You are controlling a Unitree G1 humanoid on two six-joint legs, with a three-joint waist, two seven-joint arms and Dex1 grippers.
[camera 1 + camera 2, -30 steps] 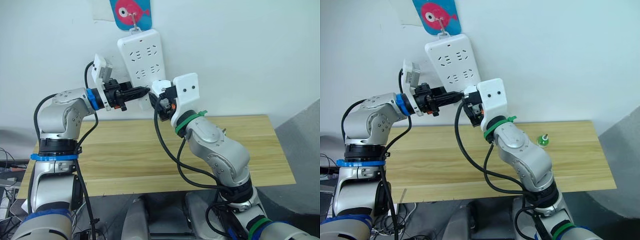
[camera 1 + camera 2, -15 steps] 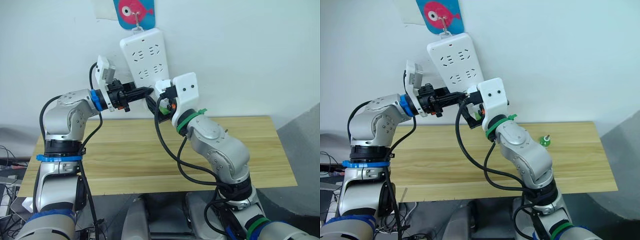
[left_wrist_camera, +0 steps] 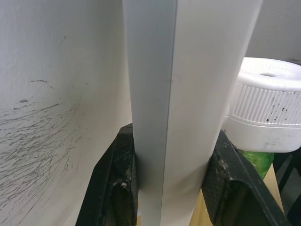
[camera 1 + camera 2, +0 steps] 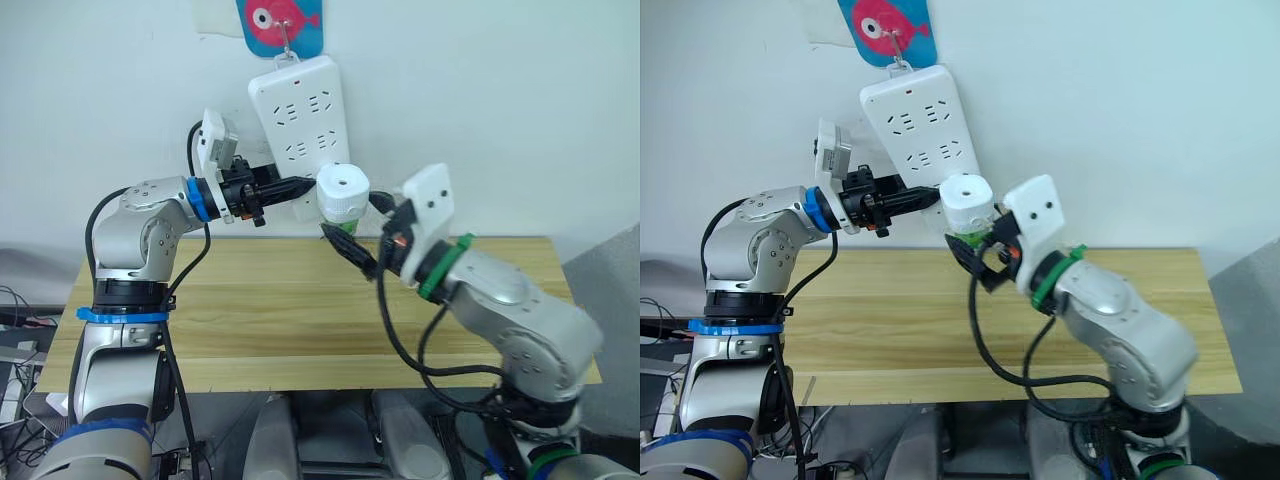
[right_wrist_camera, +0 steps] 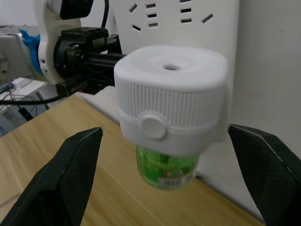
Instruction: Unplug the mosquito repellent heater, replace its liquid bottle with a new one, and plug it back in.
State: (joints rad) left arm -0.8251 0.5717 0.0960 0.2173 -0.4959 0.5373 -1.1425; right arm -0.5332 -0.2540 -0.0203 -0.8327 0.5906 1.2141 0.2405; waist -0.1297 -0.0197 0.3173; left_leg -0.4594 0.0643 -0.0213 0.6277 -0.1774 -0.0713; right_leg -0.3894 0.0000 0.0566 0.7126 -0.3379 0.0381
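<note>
Left hand [image 4: 300, 187] is clamped on the lower edge of the power strip [image 4: 305, 105], one black finger [image 3: 117, 188] on each side of the white body, as the left wrist view shows. The power strip hangs tilted on the wall from a hook under a blue card with a pink fish [image 4: 283, 20].

Plugged into the bottom of the power strip is the mosquito repellent heater [image 4: 343, 190], its round hole facing up and outward. Its liquid bottle [image 5: 167, 169], translucent green with a label, sticks out beneath the heater's ribbed white body; the wick is hidden inside.

Just below and to the right of the heater is the right hand [image 4: 352, 250], released: in the right wrist view its two black fingers [image 5: 70, 165] stand wide apart, one on either side of the heater and bottle, touching neither. I cannot tell exactly how close the fingertips are to the bottle.

Under the power strip lies the wooden surface [image 4: 250, 320], its pale planks running side to side.
</note>
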